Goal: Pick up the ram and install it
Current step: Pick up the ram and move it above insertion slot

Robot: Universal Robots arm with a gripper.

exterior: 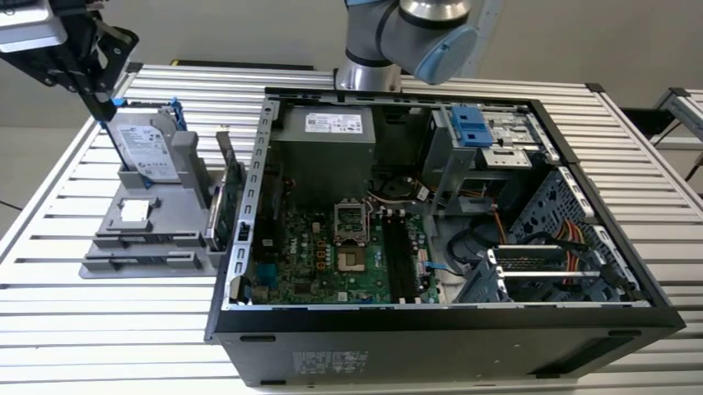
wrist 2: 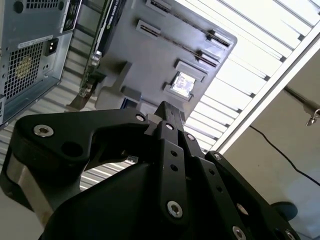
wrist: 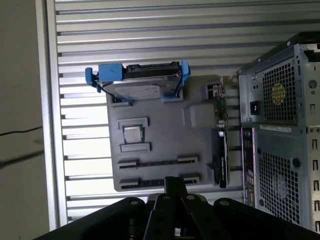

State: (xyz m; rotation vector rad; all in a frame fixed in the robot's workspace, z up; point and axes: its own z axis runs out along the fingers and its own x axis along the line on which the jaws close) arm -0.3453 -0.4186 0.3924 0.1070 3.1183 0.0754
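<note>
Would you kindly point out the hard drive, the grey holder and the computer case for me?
hard drive (wrist: 137, 91), first wrist view, on its silver face.
grey holder (wrist: 165, 136), first wrist view, on a bare flat patch.
computer case (exterior: 439, 346), exterior view, on its black near wall.

A table (exterior: 66, 329) of pale, ribbed aluminium slats spans the exterior view from edge to edge. Toward the exterior view's left a grey moulded holder tray (exterior: 143, 247) lies flat on the slats. Just beside it, an open black computer case (exterior: 439, 325) lies on its side, covering the centre and the exterior view's right.
</note>
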